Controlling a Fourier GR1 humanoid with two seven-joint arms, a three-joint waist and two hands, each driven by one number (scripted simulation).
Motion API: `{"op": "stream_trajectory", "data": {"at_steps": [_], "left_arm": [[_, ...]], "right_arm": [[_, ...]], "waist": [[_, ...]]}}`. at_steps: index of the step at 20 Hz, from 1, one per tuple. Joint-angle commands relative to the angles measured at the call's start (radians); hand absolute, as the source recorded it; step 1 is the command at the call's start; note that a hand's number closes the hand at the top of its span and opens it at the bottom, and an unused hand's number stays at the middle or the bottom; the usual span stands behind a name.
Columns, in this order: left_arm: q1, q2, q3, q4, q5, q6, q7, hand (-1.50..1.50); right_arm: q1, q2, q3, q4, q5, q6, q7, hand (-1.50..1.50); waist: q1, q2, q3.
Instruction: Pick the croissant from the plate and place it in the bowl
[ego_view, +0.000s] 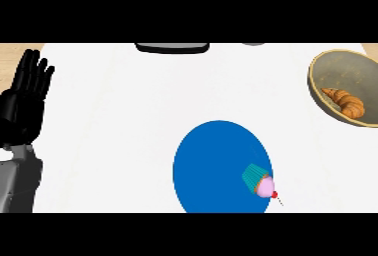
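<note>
Croissant (345, 101) sits inside the bowl (329, 70) at the counter's (118, 125) right edge, resting against the bowl's lower wall. Blue plate (214, 165) is lower center, well apart from the bowl; 1 cupcake (260, 180) lies tipped on its right rim, teal wrapper, pink frosting, probably a cherry on top. Left hand (22, 100) rests at the left edge, fingers straight and up, holding nothing. Dark object (171, 47) at the top edge, too cropped to identify.
</note>
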Motion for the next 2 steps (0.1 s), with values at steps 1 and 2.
{"op": "stream_trajectory", "data": {"at_steps": [1, 2], "left_arm": [[-0.007, 0.0, -0.002, -0.008, 0.003, 0.003, 0.019, 0.0], [0.026, -0.01, -0.008, -0.023, 0.006, -0.013, -0.017, 0.0]], "right_arm": [[0.033, -0.058, -0.023, 0.002, -0.021, 0.062, -0.007, -1.5], [0.048, -0.058, -0.034, 0.013, -0.032, 0.078, -0.008, -1.5]], "waist": [[0.006, 0.003, 0.003], [0.013, -0.001, 0.002]]}}
